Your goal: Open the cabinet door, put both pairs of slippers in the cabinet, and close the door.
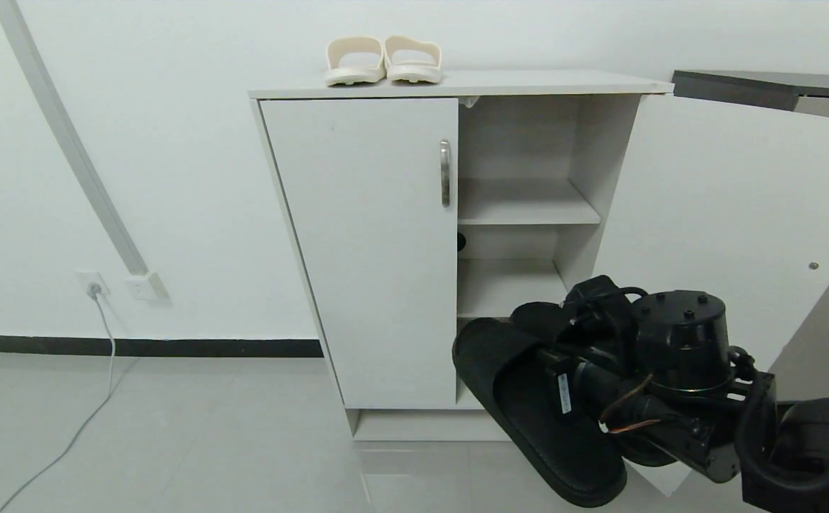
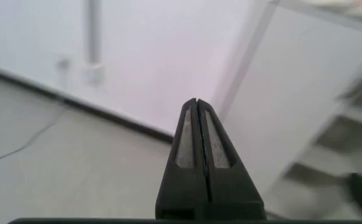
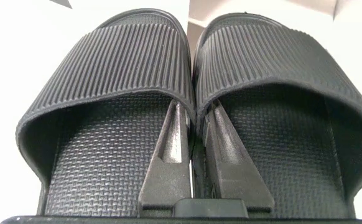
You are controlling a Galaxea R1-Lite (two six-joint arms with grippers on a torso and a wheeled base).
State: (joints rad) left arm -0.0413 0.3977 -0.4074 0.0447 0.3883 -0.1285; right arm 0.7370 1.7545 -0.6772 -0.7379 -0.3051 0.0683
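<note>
The white cabinet (image 1: 357,249) has its right door (image 1: 735,214) swung open, baring two shelves (image 1: 521,206); its left door stays closed. A pair of cream slippers (image 1: 384,60) rests on the cabinet top. My right gripper (image 3: 194,127) is shut on a pair of black slippers (image 3: 187,93), pinching their two inner edges together. In the head view the black slippers (image 1: 528,399) hang low in front of the open compartment, soles facing left. My left gripper (image 2: 196,124) is shut on nothing, held in the air with the cabinet beyond it.
A power cable (image 1: 94,399) runs from a wall socket (image 1: 92,285) across the grey floor at left. A grey conduit (image 1: 65,135) slants down the wall. A dark grey surface (image 1: 770,85) sits at the upper right beyond the open door.
</note>
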